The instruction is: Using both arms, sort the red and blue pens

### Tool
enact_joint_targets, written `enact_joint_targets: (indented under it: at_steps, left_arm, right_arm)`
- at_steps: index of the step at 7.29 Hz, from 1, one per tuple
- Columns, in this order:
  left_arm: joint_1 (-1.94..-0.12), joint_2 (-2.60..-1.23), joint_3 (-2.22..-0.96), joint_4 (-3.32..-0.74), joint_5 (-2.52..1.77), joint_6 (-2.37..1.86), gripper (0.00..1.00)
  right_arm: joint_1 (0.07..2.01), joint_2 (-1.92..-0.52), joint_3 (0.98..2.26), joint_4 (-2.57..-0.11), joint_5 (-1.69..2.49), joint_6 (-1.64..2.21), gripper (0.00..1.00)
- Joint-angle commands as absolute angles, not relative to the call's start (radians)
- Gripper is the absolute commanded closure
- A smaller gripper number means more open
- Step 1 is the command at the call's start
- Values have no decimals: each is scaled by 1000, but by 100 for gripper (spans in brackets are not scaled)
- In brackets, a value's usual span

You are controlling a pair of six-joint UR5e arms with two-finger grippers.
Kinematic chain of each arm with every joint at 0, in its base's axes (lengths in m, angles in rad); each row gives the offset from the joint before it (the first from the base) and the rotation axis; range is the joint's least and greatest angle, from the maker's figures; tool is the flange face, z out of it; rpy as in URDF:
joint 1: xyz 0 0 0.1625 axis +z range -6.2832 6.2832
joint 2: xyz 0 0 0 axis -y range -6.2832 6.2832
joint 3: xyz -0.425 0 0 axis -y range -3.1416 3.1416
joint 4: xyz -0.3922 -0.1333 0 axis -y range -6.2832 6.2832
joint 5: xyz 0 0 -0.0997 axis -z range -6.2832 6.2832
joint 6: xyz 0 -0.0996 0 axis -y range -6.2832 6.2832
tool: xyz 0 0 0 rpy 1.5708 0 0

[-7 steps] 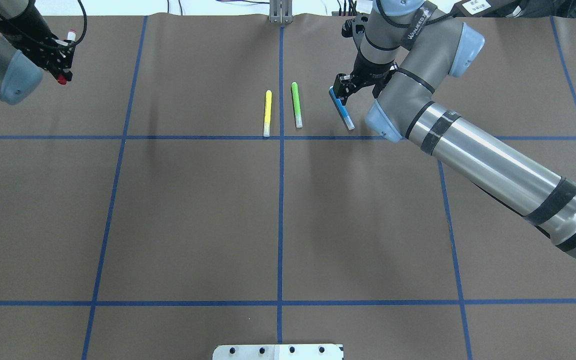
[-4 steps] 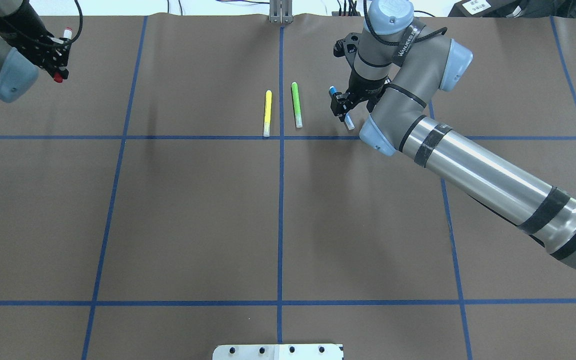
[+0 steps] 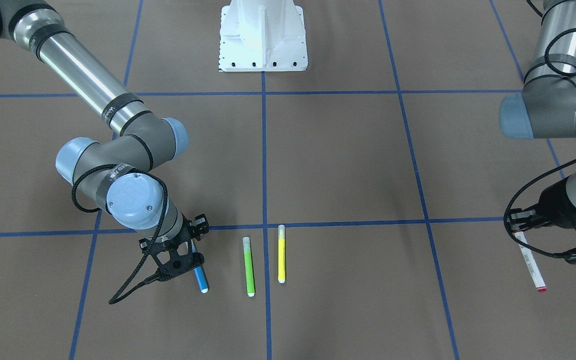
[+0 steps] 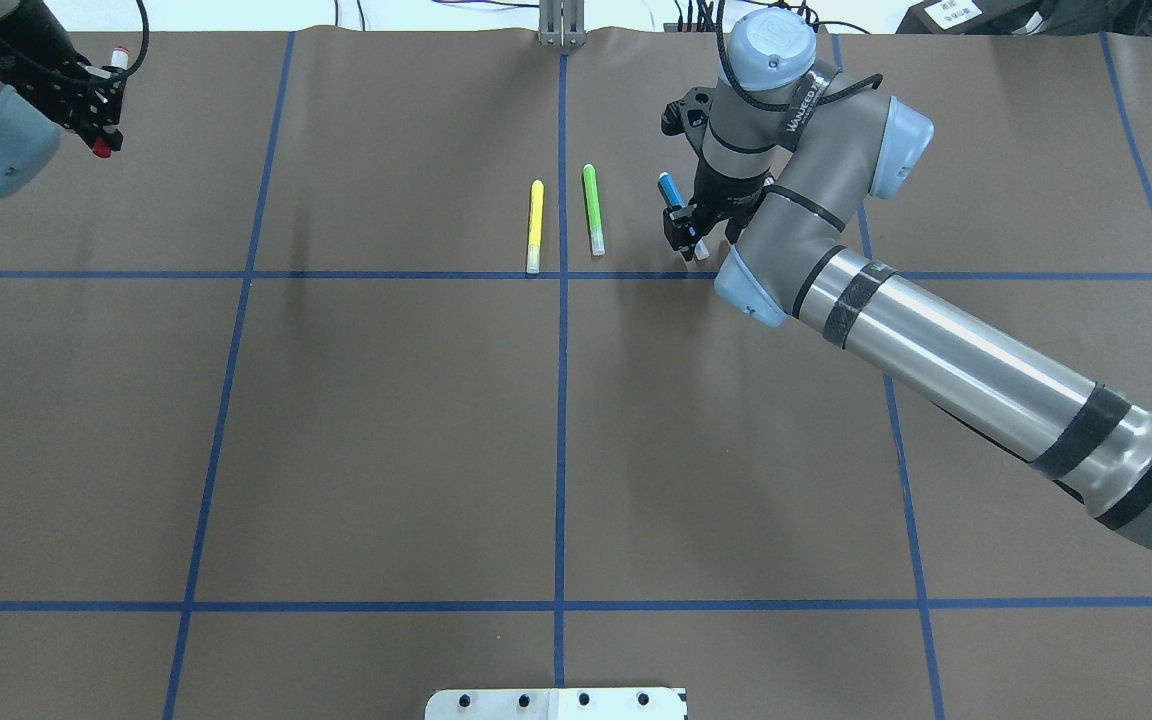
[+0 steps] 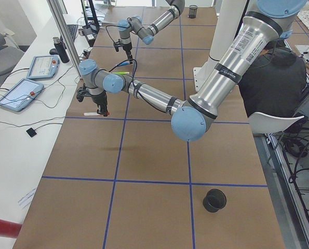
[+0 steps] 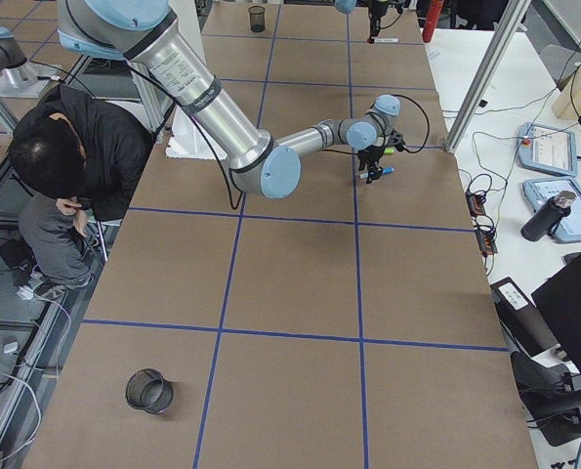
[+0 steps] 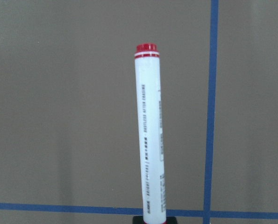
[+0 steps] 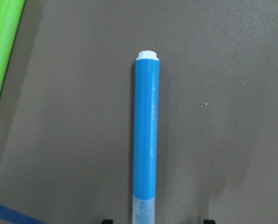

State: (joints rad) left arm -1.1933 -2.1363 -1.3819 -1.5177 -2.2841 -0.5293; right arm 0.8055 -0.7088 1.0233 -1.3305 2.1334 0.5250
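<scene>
The right claw is hovering spread over the blue pen. In the wrist view its jaws are standing apart on either side of the frosted cap, not touching it. The blue pen is lying flat on the table, near the green pen. The left claw is clenching the red pen by one end, holding it above the table's left end.
</scene>
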Motion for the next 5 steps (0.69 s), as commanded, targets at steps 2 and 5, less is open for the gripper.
enact_joint_targets:
  at_steps: [2,5]
  left_arm:
    - [-1198,-2118,-1393,-1514,-2284,-529,100]
    - [-1204,-2099,-1413,-1514,-2286,-529,100]
  right_arm:
    - [801,-707,1022,-1330,2128,526,40]
    - [799,-706,1020,-1330,2128,529,61]
